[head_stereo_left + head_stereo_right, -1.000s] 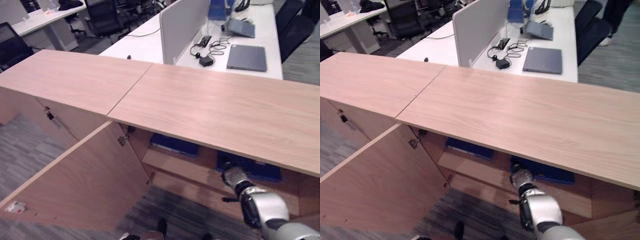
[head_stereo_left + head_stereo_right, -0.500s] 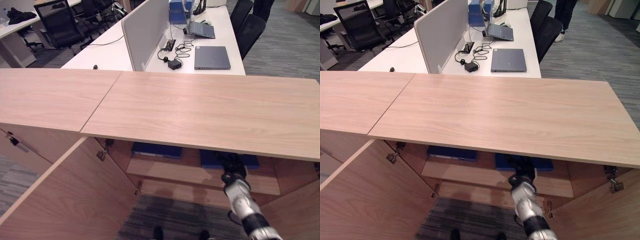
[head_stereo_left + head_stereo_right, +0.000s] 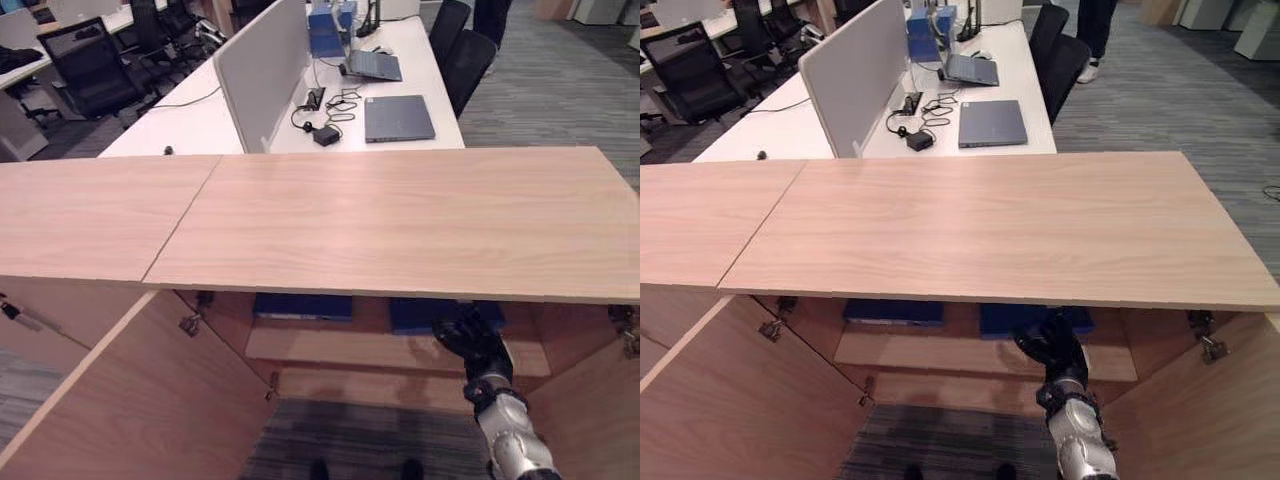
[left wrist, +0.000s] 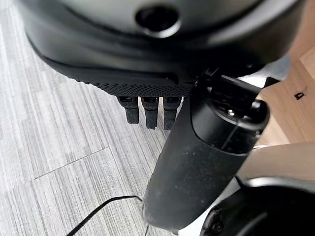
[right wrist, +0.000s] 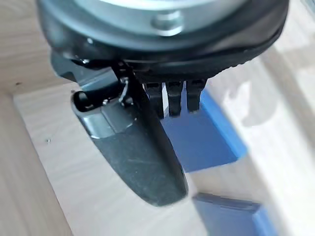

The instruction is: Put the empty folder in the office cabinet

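Two blue folders (image 3: 1034,319) are seen lying flat on the shelf (image 3: 980,352) inside the open office cabinet (image 3: 970,225), but the placing is not yet judged done. The right robot hand (image 3: 1052,345) is held just in front of the shelf, fingers relaxed and nothing gripped. The left robot hand (image 4: 147,105) is seen over the carpet, loosely extended and empty. More handling of a folder appears left before withdrawal.
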Robot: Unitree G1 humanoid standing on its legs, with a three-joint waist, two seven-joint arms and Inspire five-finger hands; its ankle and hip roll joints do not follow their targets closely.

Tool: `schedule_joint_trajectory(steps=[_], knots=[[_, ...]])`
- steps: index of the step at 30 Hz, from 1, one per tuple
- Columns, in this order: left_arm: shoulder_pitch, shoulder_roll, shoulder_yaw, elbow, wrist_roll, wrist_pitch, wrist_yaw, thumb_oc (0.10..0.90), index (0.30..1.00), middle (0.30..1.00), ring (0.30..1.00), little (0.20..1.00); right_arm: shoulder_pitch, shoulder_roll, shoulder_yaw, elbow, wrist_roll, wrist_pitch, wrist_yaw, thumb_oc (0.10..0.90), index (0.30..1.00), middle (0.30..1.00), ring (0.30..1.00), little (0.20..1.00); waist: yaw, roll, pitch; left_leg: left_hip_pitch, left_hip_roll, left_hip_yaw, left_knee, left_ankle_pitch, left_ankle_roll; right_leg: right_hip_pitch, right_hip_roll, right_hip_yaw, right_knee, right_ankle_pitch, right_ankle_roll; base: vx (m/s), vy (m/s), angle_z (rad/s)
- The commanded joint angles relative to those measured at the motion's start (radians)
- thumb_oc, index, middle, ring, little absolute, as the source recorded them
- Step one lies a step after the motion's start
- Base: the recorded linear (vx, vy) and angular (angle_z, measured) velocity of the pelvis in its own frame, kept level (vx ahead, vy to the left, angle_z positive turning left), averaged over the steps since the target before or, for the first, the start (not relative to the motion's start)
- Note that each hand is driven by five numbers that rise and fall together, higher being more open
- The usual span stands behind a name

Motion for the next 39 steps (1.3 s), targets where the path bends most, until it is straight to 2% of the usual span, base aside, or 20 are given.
schedule_joint_trajectory(steps=[1, 5, 10, 18, 24, 32, 39], knots=[[-0.134, -0.037, 0.036, -0.033, -0.019, -0.105, -0.025, 0.800, 0.900, 0.900, 0.900, 0.900, -0.088, -0.086, -0.037, -0.102, -0.216, -0.062, 0.010, 0.400, 0.300, 0.300, 0.300, 0.300, -0.022, -0.046, -0.007, 0.068, 0.062, -0.019, -0.002, -0.093, -0.078, 0.026, -0.090, -0.005, 0.102, -0.133, 0.086, 0.03, -0.012, -0.16], [-0.134, -0.030, 0.023, -0.051, -0.008, -0.114, -0.044, 0.800, 0.900, 0.900, 0.900, 0.900, -0.110, -0.153, -0.044, -0.068, -0.397, -0.037, -0.020, 0.400, 0.300, 0.300, 0.300, 0.300, -0.021, -0.047, 0.010, 0.073, 0.067, -0.026, -0.002, -0.096, -0.072, 0.017, -0.088, -0.001, 0.136, -0.154, 0.081, 0.01, -0.004, -0.01], [-0.141, -0.019, -0.003, -0.059, 0.000, -0.112, -0.048, 0.800, 0.900, 0.900, 0.900, 0.900, -0.176, -0.181, -0.017, 0.018, -0.443, -0.021, -0.044, 0.400, 0.300, 0.300, 0.300, 0.300, -0.004, -0.049, 0.048, 0.067, 0.077, -0.034, -0.002, -0.090, -0.068, -0.011, -0.084, 0.001, 0.178, -0.173, 0.076, -0.04, -0.027, 0.01], [-0.177, 0.015, -0.044, -0.087, -0.024, -0.115, -0.033, 0.800, 0.900, 0.900, 0.900, 0.900, -0.341, -0.225, 0.030, 0.154, -0.413, -0.012, -0.087, 0.400, 0.300, 0.300, 0.300, 0.300, 0.043, -0.037, 0.161, -0.003, 0.094, -0.070, 0.008, -0.052, -0.070, -0.102, -0.084, -0.021, 0.259, -0.195, 0.067, -0.12, -0.033, 0.09], [-0.203, 0.030, -0.086, -0.112, -0.040, -0.123, -0.016, 0.800, 0.900, 0.900, 0.900, 0.900, -0.486, -0.255, 0.059, 0.259, -0.384, -0.011, -0.129, 0.400, 0.300, 0.300, 0.300, 0.300, 0.081, -0.012, 0.246, -0.084, 0.096, -0.111, 0.025, -0.019, -0.072, -0.187, -0.098, -0.041, 0.336, -0.213, 0.065, -0.12, -0.019, 0.16], [-0.203, 0.044, -0.131, -0.142, -0.065, -0.129, -0.001, 0.800, 0.900, 0.900, 0.900, 0.900, -0.625, -0.282, 0.089, 0.379, -0.362, -0.005, -0.176, 0.400, 0.300, 0.300, 0.300, 0.300, 0.128, 0.024, 0.305, -0.178, 0.095, -0.161, 0.054, 0.004, -0.075, -0.245, -0.121, -0.072, 0.383, -0.225, 0.063, -0.05, -0.025, 0.20], [-0.214, 0.042, -0.129, -0.144, -0.105, -0.128, 0.007, 0.800, 0.900, 0.900, 0.900, 0.900, -0.681, -0.294, 0.095, 0.403, -0.359, 0.001, -0.198, 0.400, 0.300, 0.300, 0.300, 0.300, 0.143, 0.037, 0.335, -0.213, 0.093, -0.182, 0.072, 0.005, -0.073, -0.268, -0.136, -0.086, 0.407, -0.234, 0.061, -0.01, -0.011, 0.15]])
